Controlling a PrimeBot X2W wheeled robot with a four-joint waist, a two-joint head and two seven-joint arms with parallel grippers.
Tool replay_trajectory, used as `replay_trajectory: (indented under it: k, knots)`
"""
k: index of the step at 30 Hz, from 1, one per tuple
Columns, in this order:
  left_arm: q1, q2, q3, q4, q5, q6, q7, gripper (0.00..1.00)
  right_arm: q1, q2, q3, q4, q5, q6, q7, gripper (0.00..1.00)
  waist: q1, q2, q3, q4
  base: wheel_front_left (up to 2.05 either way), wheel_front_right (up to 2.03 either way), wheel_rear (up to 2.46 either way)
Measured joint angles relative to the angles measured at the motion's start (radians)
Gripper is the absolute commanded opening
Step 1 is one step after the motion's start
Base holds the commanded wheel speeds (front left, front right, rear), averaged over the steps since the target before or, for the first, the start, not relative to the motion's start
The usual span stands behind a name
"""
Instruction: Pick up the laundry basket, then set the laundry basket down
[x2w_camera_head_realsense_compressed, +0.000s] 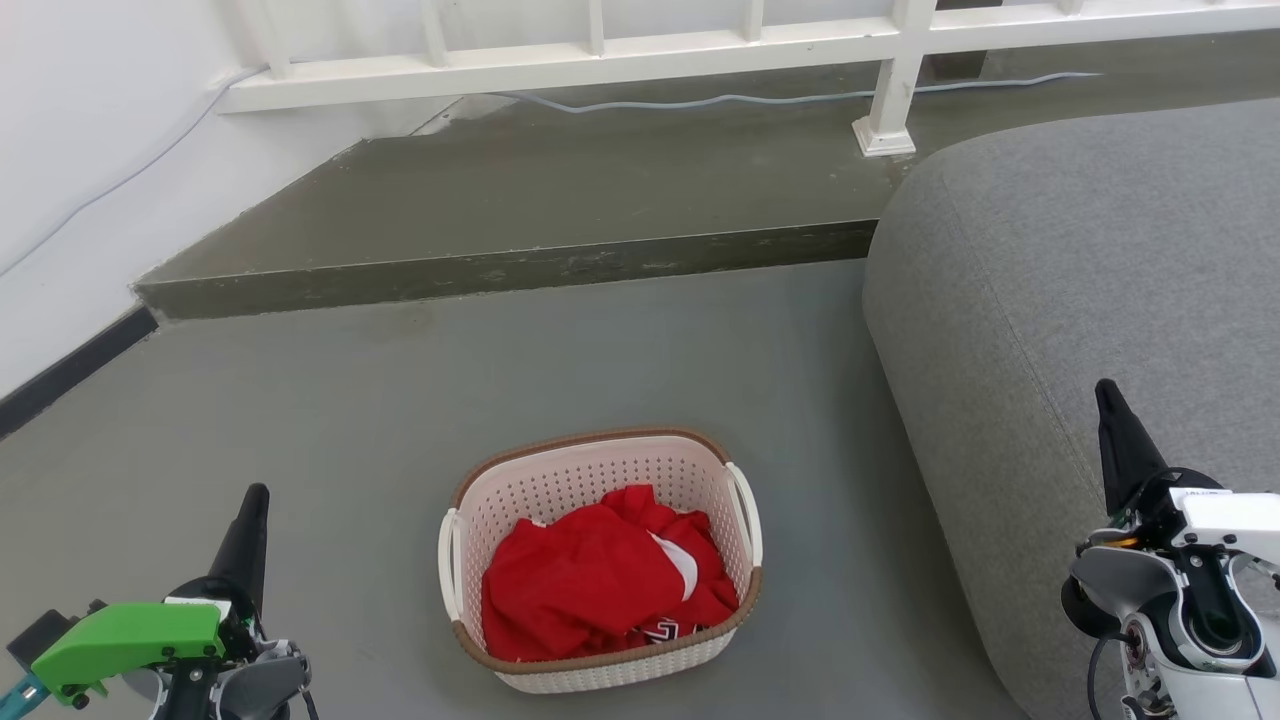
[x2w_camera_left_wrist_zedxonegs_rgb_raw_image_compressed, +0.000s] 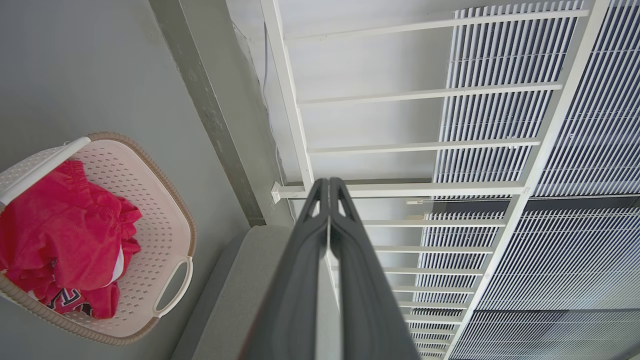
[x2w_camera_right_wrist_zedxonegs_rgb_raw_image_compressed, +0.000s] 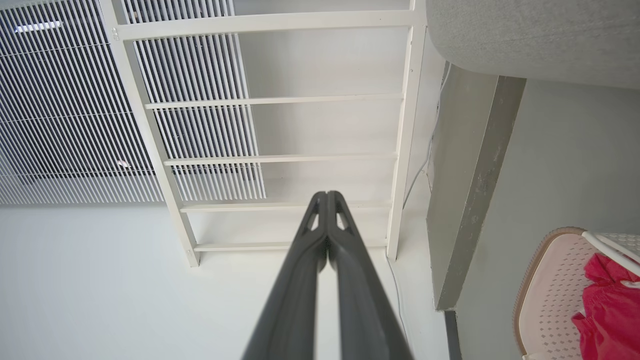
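The laundry basket (x2w_camera_head_realsense_compressed: 596, 470) stands on the grey floor between my two arms, cream-white and perforated with a brown rim and white side handles, holding a crumpled red garment (x2w_camera_head_realsense_compressed: 600, 580). It also appears at the left of the left wrist view (x2w_camera_left_wrist_zedxonegs_rgb_raw_image_compressed: 165, 220) and at the lower right of the right wrist view (x2w_camera_right_wrist_zedxonegs_rgb_raw_image_compressed: 547, 295). My left gripper (x2w_camera_head_realsense_compressed: 255, 495) is at the lower left, well left of the basket, fingers pressed together and empty (x2w_camera_left_wrist_zedxonegs_rgb_raw_image_compressed: 328, 187). My right gripper (x2w_camera_head_realsense_compressed: 1105, 392) is at the lower right over the sofa's edge, shut and empty (x2w_camera_right_wrist_zedxonegs_rgb_raw_image_compressed: 327, 197).
A grey upholstered sofa (x2w_camera_head_realsense_compressed: 1080, 280) rises close to the basket's right side. A raised concrete step (x2w_camera_head_realsense_compressed: 500, 270) runs across behind the basket, with a white railing (x2w_camera_head_realsense_compressed: 890, 90) and a cable above it. A white wall (x2w_camera_head_realsense_compressed: 70, 150) closes the left side.
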Motion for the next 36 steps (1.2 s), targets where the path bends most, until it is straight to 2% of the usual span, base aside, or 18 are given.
replay_trajectory:
  k: [36]
  knots:
    - [0.0, 0.0, 0.0, -0.001, 0.0, 0.0, 0.0, 0.0, 0.0, 0.0, -0.001, -0.003, 0.0, 0.0, 0.0, 0.0, 0.0, 0.0, 0.0, 0.0, 0.0, 0.0, 0.0]
